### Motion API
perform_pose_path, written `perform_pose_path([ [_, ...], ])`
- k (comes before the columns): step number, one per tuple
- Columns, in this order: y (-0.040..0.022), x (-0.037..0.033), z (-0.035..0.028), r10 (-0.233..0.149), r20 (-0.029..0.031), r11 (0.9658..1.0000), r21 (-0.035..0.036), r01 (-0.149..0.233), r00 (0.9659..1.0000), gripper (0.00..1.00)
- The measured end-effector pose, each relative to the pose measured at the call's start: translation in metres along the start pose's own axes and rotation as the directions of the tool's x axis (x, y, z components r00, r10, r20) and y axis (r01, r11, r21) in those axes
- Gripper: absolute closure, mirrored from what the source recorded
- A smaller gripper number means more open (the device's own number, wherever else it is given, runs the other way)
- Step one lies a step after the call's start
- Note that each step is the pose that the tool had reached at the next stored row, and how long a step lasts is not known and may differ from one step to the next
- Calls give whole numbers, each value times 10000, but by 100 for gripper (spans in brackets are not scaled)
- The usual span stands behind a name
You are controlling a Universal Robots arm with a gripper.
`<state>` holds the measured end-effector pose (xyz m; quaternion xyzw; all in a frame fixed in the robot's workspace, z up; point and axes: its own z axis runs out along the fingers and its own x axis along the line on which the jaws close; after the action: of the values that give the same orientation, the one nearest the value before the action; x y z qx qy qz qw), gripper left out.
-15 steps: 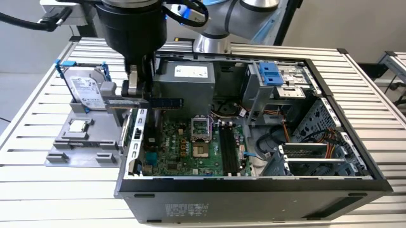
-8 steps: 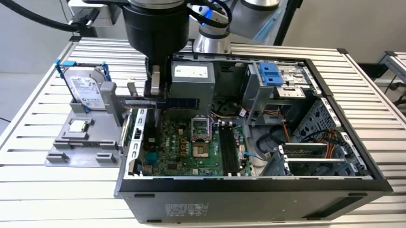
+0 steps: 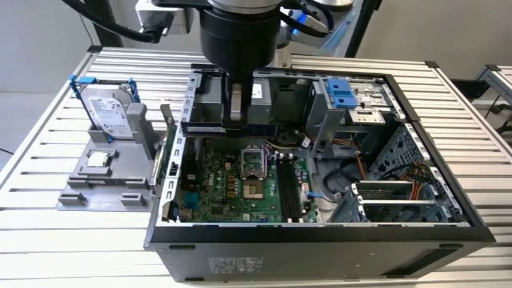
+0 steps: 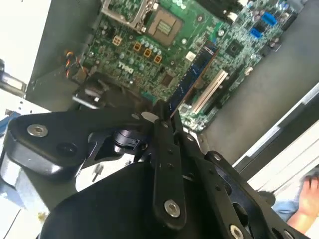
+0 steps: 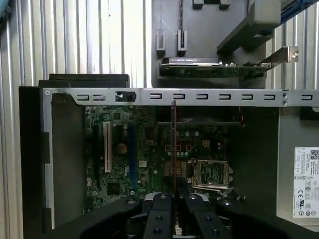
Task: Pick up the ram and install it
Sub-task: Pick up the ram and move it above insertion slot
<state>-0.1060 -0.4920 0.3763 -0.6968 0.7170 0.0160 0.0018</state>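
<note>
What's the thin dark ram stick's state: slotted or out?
Out: thin dark ram stick clamped in the black gripper, above the green motherboard.

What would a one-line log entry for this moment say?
gripper: shut on ram | where: over motherboard in open computer case | ram: not yet in a slot

Bright, even light, dimmer inside the case (image 3: 320, 252) (white glare in the second wrist view); the tool (image 4: 165, 117) seems sharp.
</note>
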Motion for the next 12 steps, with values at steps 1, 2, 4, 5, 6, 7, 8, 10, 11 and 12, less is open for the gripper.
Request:
perform_pose_path([
  [1,-88,-3,-2,0,-1,10000,-1,0,10000,100],
  [2,-128,-6,-3,1,0,10000,0,-1,10000,100],
  [4,-219,-17,-4,0,0,10000,-1,0,10000,100],
  [5,-266,-26,-5,0,-1,10000,0,0,10000,100],
  [6,-311,-38,-6,1,-1,10000,0,-1,10000,100],
  [7,-355,-48,-7,0,-1,10000,0,0,10000,100],
  [8,-399,-59,-7,0,0,10000,0,0,10000,100],
  [10,-482,-82,-8,0,0,10000,0,0,10000,100],
  [11,-523,-94,-8,0,0,10000,0,0,10000,100],
  [12,-566,-106,-9,0,0,10000,0,0,10000,100],
])
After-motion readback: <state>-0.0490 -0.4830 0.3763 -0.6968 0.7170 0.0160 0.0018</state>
